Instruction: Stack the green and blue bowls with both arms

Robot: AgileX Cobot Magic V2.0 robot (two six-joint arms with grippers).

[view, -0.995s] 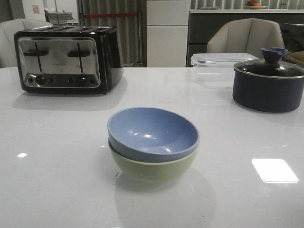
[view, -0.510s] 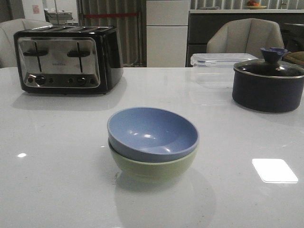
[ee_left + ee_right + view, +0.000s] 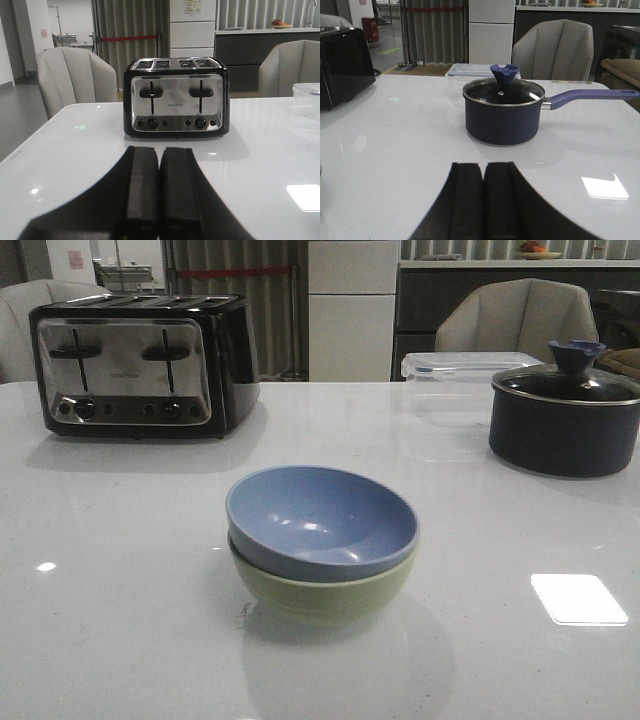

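The dusty blue bowl point(image 3: 320, 520) sits nested inside the pale green bowl point(image 3: 325, 595) at the middle of the white table, in the front view. Neither gripper shows in the front view. In the left wrist view my left gripper point(image 3: 159, 152) is shut and empty, pointing at the toaster. In the right wrist view my right gripper point(image 3: 483, 167) is shut and empty, pointing at the dark pot. The bowls do not show in the left wrist view, and only a sliver of them shows at the left edge of the right wrist view.
A black and chrome toaster point(image 3: 140, 365) stands at the back left, also in the left wrist view point(image 3: 176, 97). A dark lidded pot point(image 3: 565, 410) with a blue handle point(image 3: 590, 95) stands at the back right, a clear plastic box point(image 3: 455, 380) beside it. Chairs stand behind the table.
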